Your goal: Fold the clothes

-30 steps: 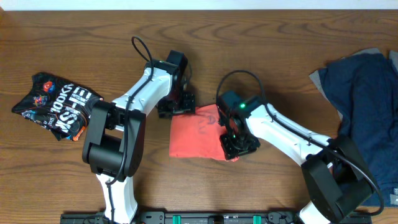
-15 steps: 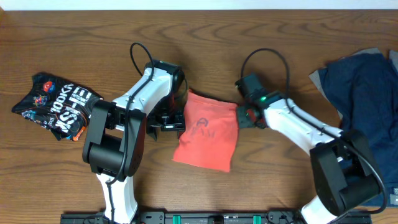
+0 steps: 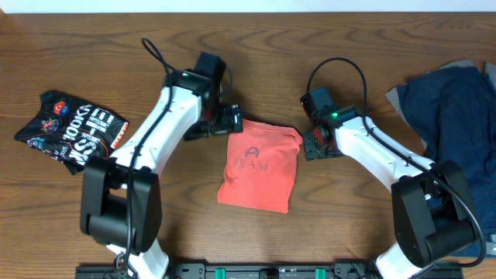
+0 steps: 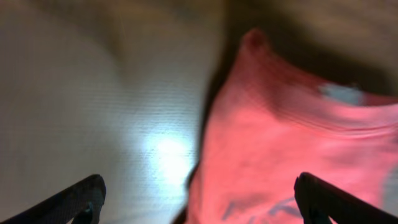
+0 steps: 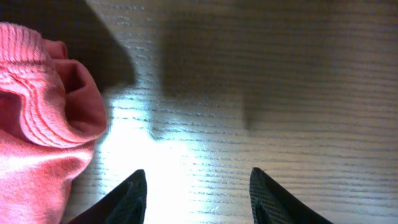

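Clothes, overhead: red shirt [image 3: 258, 167] lies mid-counter [image 3: 349, 46] as a small flat packet, between the two arms.
Progress: red shirt looks about folded. Black shirt [image 3: 74, 132], bunched at the left, and navy shirt [image 3: 457, 132], heaped at the right edge, seem left to do.
In the way: nothing. Both other garments lie well apart from the red shirt.
Left wrist: blurred. Left tool [image 4: 199, 202] spread wide, gripping nothing, over the red shirt's edge.
Right wrist: right tool [image 5: 199, 193] spread, empty, over bare counter just beside the ribbed collar [image 5: 50, 93].
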Motion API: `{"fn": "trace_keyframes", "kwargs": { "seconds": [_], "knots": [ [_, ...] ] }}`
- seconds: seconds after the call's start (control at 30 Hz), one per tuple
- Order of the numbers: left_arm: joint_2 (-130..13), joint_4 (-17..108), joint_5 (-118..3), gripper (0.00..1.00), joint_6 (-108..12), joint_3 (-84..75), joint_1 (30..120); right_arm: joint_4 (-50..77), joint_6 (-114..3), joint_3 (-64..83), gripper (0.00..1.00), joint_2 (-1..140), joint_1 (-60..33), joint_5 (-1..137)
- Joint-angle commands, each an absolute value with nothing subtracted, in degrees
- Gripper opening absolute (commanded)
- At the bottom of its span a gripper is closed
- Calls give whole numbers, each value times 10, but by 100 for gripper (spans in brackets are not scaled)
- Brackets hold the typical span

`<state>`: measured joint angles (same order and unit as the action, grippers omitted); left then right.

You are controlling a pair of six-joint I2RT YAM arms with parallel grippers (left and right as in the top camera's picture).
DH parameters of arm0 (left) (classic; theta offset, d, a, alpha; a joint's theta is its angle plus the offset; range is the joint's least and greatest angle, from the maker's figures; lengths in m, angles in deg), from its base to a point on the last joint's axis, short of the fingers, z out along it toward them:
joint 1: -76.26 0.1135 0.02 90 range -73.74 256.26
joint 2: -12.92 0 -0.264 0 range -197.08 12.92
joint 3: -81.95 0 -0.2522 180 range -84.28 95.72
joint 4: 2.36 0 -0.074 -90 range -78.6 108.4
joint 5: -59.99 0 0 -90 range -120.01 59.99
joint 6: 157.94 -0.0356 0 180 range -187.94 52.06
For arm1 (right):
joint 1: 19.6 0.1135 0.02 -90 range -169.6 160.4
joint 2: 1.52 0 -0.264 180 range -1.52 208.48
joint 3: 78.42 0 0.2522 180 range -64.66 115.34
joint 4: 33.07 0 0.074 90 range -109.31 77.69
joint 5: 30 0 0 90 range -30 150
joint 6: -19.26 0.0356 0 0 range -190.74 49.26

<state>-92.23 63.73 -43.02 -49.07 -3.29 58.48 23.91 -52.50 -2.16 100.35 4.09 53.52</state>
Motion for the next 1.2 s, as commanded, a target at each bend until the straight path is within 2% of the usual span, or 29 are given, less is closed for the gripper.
{"fn": "trace_keyframes", "kwargs": {
  "seconds": [0.0, 0.13, 0.7, 0.73, 0.83, 0.97, 1.17],
  "knots": [
    [-930, 620, -510, 98, -558, -34, 599, 245, -534, -13, 51, 1003, 36, 525],
    [-962, 609, -600, 98, -632, -34, 601, 252, -534, -13, 51, 1003, 36, 525],
    [-1108, 626, -851, 98, -801, -34, 568, 266, -534, -13, 51, 1003, 36, 525],
    [-1108, 627, -850, 91, -805, -34, 563, 266, -534, -13, 51, 1003, 36, 525],
    [-1106, 626, -850, 60, -809, -34, 558, 266, -534, -13, 52, 1003, 35, 523],
    [-1106, 618, -848, 7, -808, -33, 575, 270, -534, -13, 51, 1003, 29, 523],
    [-1093, 616, -844, 6, -804, -26, 636, 281, -534, -13, 49, 1003, 17, 523]
  ]
}}
